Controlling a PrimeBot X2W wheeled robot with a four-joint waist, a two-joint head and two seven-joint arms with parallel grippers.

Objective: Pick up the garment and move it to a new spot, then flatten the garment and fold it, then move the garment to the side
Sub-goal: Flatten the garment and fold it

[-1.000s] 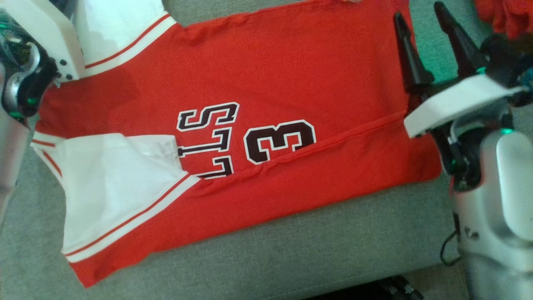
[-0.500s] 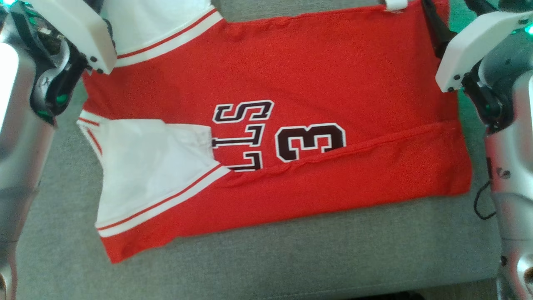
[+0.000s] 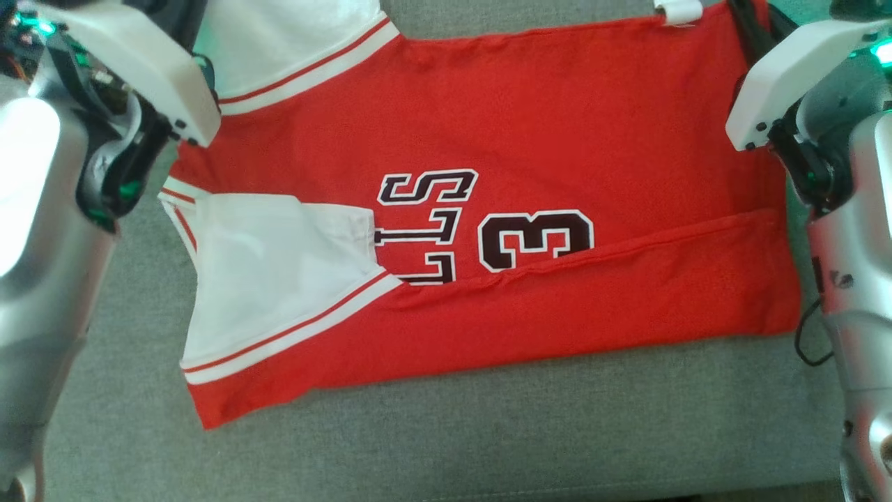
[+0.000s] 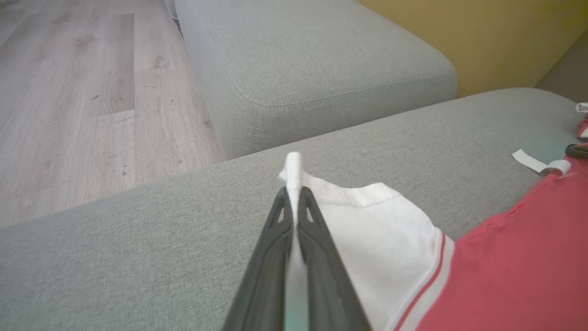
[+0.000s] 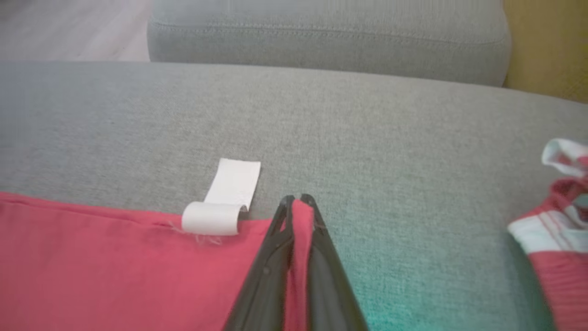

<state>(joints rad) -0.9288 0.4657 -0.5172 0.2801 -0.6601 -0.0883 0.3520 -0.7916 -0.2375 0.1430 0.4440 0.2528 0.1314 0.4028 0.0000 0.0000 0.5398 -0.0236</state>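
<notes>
Label (image 5: 224,203) — just beside right gripper (image 5: 297,199)

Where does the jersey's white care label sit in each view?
Head view: white label at the top edge, right of centre, on the hem of the red jersey.
Left wrist view: label at far right, mid-height, on the grey cushion.
Right wrist view: label left of centre, beside the right gripper.
Shared landmark: the red jersey's hem.

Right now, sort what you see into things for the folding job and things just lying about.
For the job: red jersey; left gripper, shut on its white sleeve; right gripper, shut on its red corner beside the white tag.

Lying about: another red-and-white cloth; the far grey cushion; the wood floor.
</notes>
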